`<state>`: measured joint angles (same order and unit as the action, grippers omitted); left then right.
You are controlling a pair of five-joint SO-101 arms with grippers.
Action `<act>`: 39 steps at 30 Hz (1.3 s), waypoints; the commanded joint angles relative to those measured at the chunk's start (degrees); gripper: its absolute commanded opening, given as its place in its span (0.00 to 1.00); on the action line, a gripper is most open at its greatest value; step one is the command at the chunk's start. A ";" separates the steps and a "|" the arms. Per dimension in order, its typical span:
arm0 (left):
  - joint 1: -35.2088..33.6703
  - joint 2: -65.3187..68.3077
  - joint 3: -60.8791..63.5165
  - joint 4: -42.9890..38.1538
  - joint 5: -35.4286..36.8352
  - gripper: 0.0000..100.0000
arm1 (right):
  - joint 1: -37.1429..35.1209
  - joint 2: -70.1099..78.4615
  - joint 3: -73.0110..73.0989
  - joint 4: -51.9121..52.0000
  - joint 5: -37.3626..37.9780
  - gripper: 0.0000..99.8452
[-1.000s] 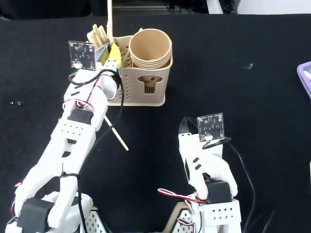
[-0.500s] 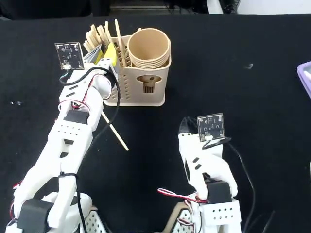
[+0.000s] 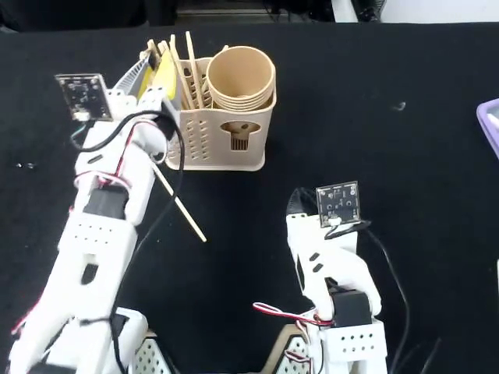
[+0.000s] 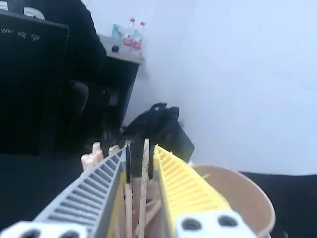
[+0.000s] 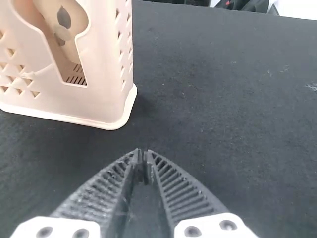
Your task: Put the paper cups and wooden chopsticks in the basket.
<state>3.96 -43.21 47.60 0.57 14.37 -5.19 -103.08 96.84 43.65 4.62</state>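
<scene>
The beige basket (image 3: pixel 226 136) stands at the back of the black table, its wall close by in the right wrist view (image 5: pixel 74 59). A stack of paper cups (image 3: pixel 240 78) sits in it, its rim beside my left gripper's yellow finger (image 4: pixel 237 198). Several wooden chopsticks (image 3: pixel 185 66) stand in the basket's left compartment. One more chopstick (image 3: pixel 179 204) lies on the table beside the left arm. My left gripper (image 3: pixel 156 61) is open at the basket's upper left corner, and the standing chopsticks (image 4: pixel 145 163) show through its gap (image 4: pixel 140 148). My right gripper (image 5: pixel 143 158) is shut and empty in front of the basket (image 3: pixel 298 202).
A purple object (image 3: pixel 490 125) pokes in at the table's right edge. The black cloth stretches bare to the right of the basket and between the two arms.
The chopstick that my left gripper held upright over the basket has dropped in among the others. The left gripper then drew back to the left. The right arm has not moved.
</scene>
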 commanded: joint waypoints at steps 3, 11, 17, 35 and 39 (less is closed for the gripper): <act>-6.46 -16.70 -1.27 25.23 -6.15 0.10 | -0.70 -4.53 -0.40 -0.88 0.53 0.02; -29.41 -34.29 13.85 41.93 -9.58 0.10 | -0.97 -4.44 -6.64 4.40 0.53 0.10; -34.59 -33.85 27.47 39.03 -9.41 0.10 | -4.40 -4.00 -15.87 9.41 2.37 0.10; -35.03 -31.82 40.75 24.79 -5.89 0.10 | -38.95 34.86 -17.63 -12.66 4.84 0.10; -35.03 -31.82 41.19 24.09 -5.89 0.10 | -39.03 53.32 -24.04 -20.04 4.84 0.10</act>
<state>-30.59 -75.21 89.19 26.07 7.78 -43.43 -62.73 79.78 28.97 8.92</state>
